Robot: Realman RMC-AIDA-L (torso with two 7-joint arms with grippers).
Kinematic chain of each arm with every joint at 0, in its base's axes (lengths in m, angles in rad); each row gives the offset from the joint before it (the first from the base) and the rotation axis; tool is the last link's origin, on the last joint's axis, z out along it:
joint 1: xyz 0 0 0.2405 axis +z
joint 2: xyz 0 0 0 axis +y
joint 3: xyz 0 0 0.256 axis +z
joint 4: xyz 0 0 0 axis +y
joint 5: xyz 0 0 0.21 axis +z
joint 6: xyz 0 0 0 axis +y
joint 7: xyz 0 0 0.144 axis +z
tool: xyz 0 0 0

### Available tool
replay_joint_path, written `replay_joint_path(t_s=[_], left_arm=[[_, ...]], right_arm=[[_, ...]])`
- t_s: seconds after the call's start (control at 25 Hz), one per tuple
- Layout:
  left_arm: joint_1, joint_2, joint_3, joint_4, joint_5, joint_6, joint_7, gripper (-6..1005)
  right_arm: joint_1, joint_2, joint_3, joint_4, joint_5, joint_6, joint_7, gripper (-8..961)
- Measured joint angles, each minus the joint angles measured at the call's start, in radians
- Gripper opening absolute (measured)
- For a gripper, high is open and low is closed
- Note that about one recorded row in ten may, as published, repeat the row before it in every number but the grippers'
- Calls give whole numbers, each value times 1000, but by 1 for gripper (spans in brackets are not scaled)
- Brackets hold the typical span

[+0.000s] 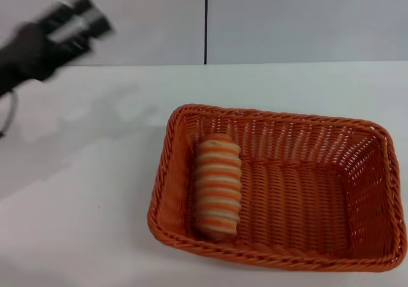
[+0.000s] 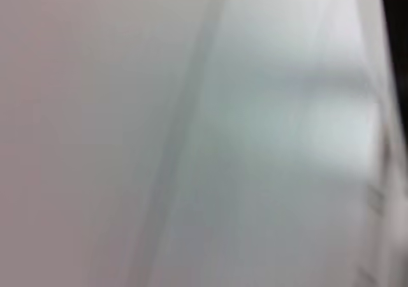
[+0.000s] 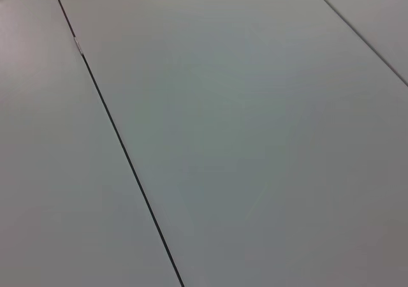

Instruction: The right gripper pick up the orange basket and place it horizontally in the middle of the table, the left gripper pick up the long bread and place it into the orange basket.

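A broad plain white flat tabletop (image 1: pixel 83 210) is seen in the head view, backed by a grey wall (image 1: pixel 306 19). One item is carried directly on it: a large rectangular orange woven wicker-style basket (image 1: pixel 319 191) with sloping openwork sides and a braided rim, set flat, long side across the view, right of centre at the near edge.

A pale grey wall (image 1: pixel 306 19) with one dark vertical seam (image 1: pixel 206 22).
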Motion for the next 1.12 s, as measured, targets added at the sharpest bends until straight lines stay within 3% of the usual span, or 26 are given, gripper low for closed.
replay_joint_path(t_s=[0.12, 0.16, 0.44, 0.84, 1.12], left_arm=[[49, 0, -68, -73, -116, 2, 119, 834], [84, 0, -114, -131, -200, 3, 206, 834], [157, -3, -234, -279, -375, 8, 424, 832], [190, -7, -358, -396, -406, 44, 580, 830], [184, -9, -367, -413, -407, 46, 600, 829]], right_arm=[[0, 9, 0, 14, 0, 0, -29, 423], [1, 17, 0, 16, 0, -1, -46, 423], [3, 29, 5, 43, 1, 1, -115, 423], [2, 31, 22, 95, 9, 13, -190, 423], [11, 31, 26, 108, 9, 23, -236, 423]])
